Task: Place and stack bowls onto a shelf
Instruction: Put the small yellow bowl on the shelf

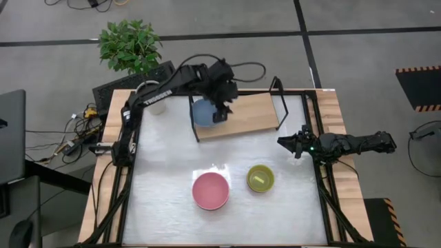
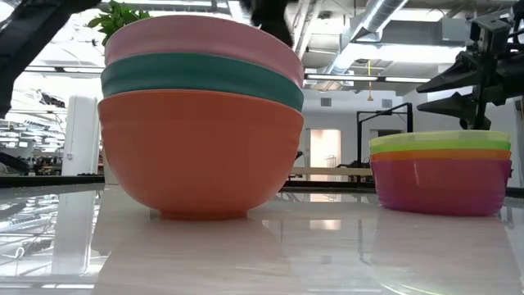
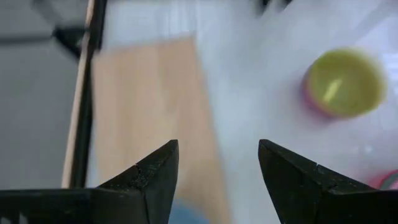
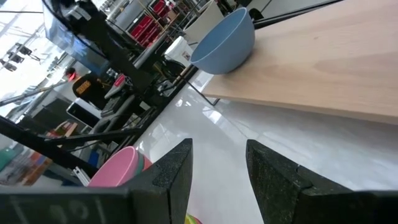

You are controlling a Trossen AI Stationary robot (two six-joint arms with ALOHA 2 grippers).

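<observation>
Four cameras: one overhead, one at tabletop level, one on each wrist.

The high view looks straight down on the whole tabletop (image 1: 172, 200); the low view sits at its surface, close against the pink-topped stack (image 2: 201, 115), facing the room beyond; the left wrist view looks down past its fingers (image 3: 155, 180) onto the shelf (image 3: 149, 106) and the olive green bowl (image 3: 344, 83); the right wrist view looks low across the tabletop, sharing the shelf and showing the blue bowl (image 4: 225, 42).
</observation>
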